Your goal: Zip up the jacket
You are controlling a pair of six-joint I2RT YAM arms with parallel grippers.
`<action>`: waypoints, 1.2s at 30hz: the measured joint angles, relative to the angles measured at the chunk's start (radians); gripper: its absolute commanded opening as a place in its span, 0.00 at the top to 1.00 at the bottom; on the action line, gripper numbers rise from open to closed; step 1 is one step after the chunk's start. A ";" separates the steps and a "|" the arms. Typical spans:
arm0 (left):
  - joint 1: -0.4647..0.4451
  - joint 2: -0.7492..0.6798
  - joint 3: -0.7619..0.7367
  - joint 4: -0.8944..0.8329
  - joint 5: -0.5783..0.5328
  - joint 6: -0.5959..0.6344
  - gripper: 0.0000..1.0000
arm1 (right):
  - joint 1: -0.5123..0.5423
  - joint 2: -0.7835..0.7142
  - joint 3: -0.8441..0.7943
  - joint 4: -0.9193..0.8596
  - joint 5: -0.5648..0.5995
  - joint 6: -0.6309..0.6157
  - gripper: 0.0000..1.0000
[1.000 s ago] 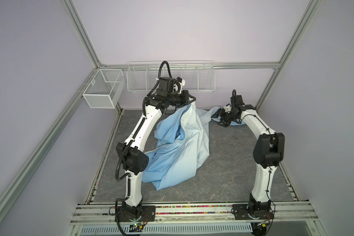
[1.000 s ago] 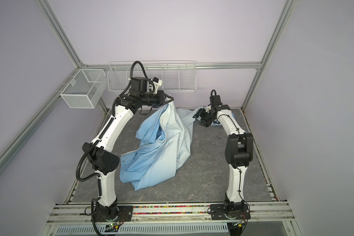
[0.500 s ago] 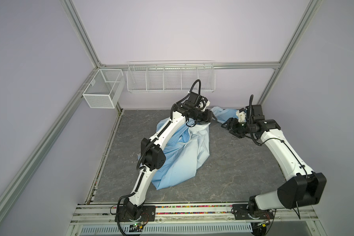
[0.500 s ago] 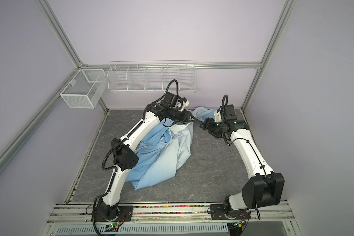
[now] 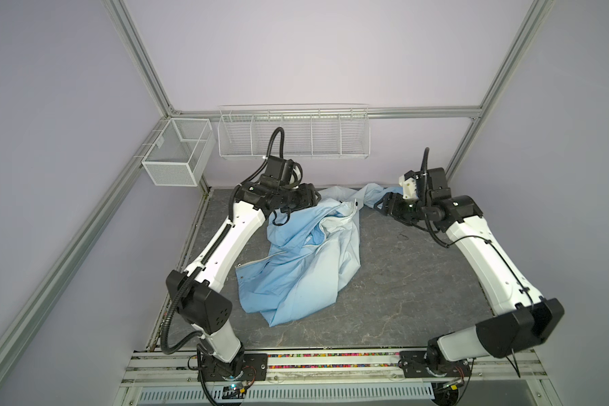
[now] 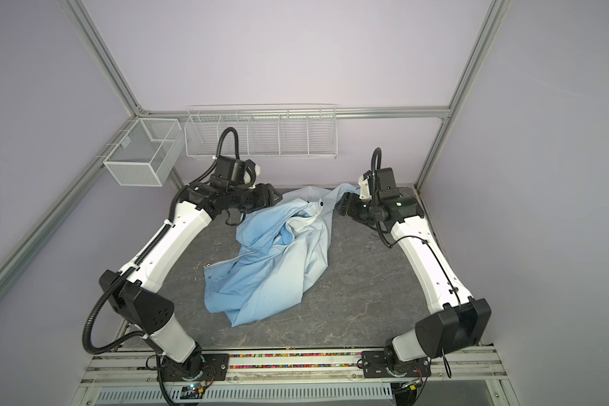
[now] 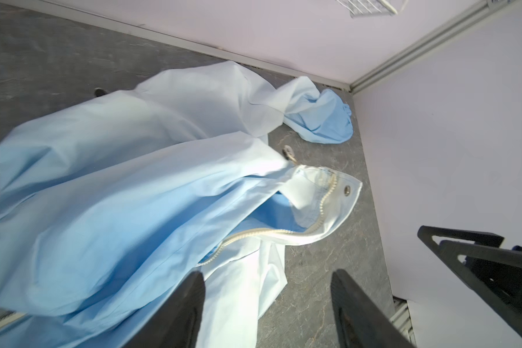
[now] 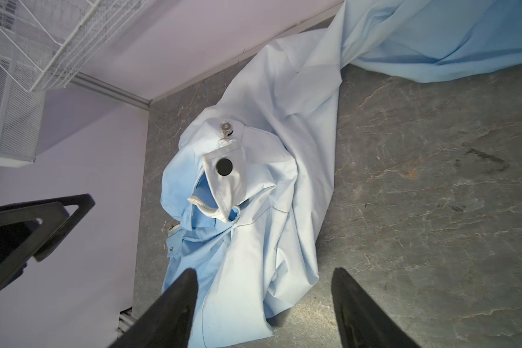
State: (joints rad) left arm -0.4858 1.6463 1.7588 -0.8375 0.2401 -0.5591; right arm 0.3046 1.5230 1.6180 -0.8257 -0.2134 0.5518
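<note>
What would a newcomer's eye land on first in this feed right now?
First, the light-blue jacket, crumpled in a heap on the gray mat, left of centre in both top views. Next, its white zipper, unzipped and curling open near the heap's far end. The left claw and right claw stand open on either side of that far end, holding nothing.

Jacket (image 5: 296,267) lying crumpled in a heap, light blue fading to whitish, spreading from mid-bench toward the far edge. One bunched end (image 5: 370,191) trailing toward the far right corner. White zipper (image 7: 284,232) gaping open near the top; dark snap (image 8: 224,166) facing up on a pale tab.
</note>
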 measured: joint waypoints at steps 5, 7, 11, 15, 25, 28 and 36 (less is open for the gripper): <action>0.087 -0.068 -0.276 0.084 0.026 -0.110 0.28 | 0.075 0.157 0.093 -0.011 -0.001 -0.003 0.26; 0.124 -0.071 -0.378 0.111 0.041 -0.159 0.27 | 0.099 0.211 0.130 -0.013 -0.005 -0.003 0.26; 0.187 -0.083 -0.514 0.163 0.068 -0.239 0.26 | 0.126 0.291 0.195 -0.016 -0.016 -0.002 0.30; 0.217 -0.095 -0.580 0.222 0.093 -0.296 0.26 | 0.131 0.340 0.226 -0.022 -0.018 -0.003 0.40; 0.238 -0.084 -0.685 0.328 0.124 -0.371 0.25 | 0.131 0.383 0.228 -0.052 -0.006 -0.019 0.75; 0.238 -0.054 -0.686 0.375 0.141 -0.388 0.28 | 0.131 0.383 0.212 -0.052 -0.006 -0.020 0.81; 0.239 0.023 -0.681 0.475 0.192 -0.432 0.84 | 0.128 0.369 0.089 -0.031 -0.006 -0.021 0.87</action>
State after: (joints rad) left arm -0.2470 1.6691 1.0782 -0.3622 0.4320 -0.9909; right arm 0.4324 1.8923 1.7065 -0.8566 -0.2195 0.5312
